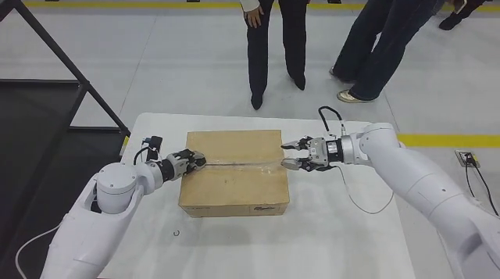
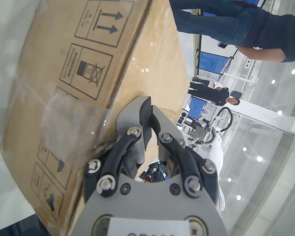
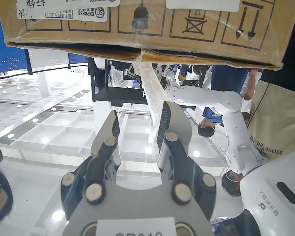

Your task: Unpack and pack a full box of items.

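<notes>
Unsealing looks to be the step in hand: the cardboard box [image 1: 234,166] sits closed mid-desk [image 1: 336,236], the left gripper [image 2: 148,104] pinched nearly shut at one taped end with nothing visibly between its fingers, the right gripper [image 3: 140,116] spread open with the peeled clear tape strip [image 3: 151,92] clinging to one finger, so next it should likely close on that strip and pull

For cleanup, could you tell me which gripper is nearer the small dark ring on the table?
Left. The left gripper sits at the box end nearer the ring; the right gripper at the opposite end.
</notes>
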Controlling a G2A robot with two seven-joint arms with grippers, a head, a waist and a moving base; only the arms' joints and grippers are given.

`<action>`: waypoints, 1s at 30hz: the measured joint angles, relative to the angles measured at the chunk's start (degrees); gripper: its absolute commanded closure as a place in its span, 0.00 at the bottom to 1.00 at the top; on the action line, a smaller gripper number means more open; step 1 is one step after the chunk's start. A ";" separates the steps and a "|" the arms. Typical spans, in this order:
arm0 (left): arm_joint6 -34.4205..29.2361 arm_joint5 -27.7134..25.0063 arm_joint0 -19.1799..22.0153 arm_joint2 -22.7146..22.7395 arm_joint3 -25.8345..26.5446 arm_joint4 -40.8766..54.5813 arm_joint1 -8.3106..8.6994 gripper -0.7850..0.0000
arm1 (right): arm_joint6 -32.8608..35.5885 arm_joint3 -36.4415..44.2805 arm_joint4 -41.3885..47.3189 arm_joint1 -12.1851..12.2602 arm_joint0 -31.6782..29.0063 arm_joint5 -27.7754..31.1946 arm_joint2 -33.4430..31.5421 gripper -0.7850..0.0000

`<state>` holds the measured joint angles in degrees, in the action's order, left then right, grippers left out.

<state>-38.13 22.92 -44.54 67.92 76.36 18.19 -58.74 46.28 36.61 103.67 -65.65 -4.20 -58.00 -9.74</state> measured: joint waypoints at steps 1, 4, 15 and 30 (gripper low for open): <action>0.00 0.00 -0.02 0.02 0.01 -0.02 -0.01 1.00 | 0.00 0.00 0.00 0.06 0.01 0.00 0.00 0.51; 0.00 0.01 -0.09 0.09 0.06 -0.08 -0.04 1.00 | 0.00 0.20 -0.03 0.24 0.02 0.00 0.00 0.51; -0.06 0.24 -0.28 0.31 0.33 -0.50 -0.14 1.00 | 0.00 0.22 -0.26 0.77 0.03 0.00 0.00 0.40; -0.28 0.16 -0.64 0.64 0.85 -0.96 -0.25 1.00 | 0.00 -0.74 0.86 1.58 0.05 0.00 0.00 0.40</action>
<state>-38.41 23.07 -45.18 68.56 77.21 17.23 -58.99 46.28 35.87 104.53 -64.07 -4.14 -58.00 -9.74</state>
